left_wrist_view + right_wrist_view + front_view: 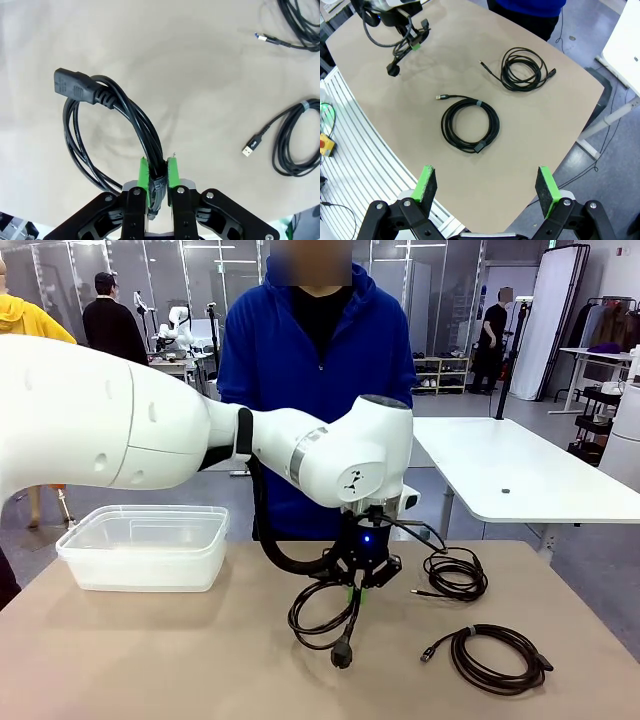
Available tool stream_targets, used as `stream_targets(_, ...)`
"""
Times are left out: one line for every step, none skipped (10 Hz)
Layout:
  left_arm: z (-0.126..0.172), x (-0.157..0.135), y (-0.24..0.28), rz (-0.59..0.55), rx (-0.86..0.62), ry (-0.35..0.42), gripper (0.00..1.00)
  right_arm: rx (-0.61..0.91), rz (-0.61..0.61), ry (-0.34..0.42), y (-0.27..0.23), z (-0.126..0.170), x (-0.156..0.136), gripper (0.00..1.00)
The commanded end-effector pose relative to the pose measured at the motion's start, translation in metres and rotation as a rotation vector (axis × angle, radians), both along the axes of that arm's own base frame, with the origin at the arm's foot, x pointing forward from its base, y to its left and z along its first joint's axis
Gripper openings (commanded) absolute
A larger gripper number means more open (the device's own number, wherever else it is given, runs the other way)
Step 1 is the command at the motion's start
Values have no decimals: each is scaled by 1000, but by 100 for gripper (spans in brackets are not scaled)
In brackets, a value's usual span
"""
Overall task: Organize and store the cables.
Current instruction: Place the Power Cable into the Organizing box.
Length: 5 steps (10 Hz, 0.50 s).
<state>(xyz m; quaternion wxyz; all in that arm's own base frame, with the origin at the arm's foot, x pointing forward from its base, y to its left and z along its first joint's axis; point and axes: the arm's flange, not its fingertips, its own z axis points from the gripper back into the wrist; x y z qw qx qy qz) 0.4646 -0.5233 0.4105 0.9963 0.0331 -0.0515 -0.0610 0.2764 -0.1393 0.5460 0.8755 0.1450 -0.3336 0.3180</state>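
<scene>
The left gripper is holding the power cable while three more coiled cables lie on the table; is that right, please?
Only two more coiled cables lie on the table, not three, as the right wrist view shows; the left gripper does hold the power cable.

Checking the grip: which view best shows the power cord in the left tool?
The left wrist view: the power cord is close up, clamped in the left tool. The front view shows it dangling below the arm; the right wrist view, small and distant.

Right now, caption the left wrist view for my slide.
Left gripper shut on a coiled black power cable, tan table beneath.
</scene>
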Motion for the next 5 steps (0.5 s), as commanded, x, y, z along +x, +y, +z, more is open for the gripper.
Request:
stream_targets(-7, -11, 8, -1, 6, -7, 3, -3, 16, -4, -1, -2, -1, 100)
stream_targets(0, 0, 0, 0, 0, 0, 3, -3, 16, -4, -1, -2, -1, 100)
stream_targets(0, 0, 0, 0, 0, 0, 3, -3, 16, -4, -1, -2, -1, 100)
stream_targets(0, 0, 0, 0, 0, 0, 3, -3, 16, -4, -1, -2, -1, 100)
stream_targets(0, 0, 0, 0, 0, 0, 3, -3, 16, -4, -1, -2, -1, 100)
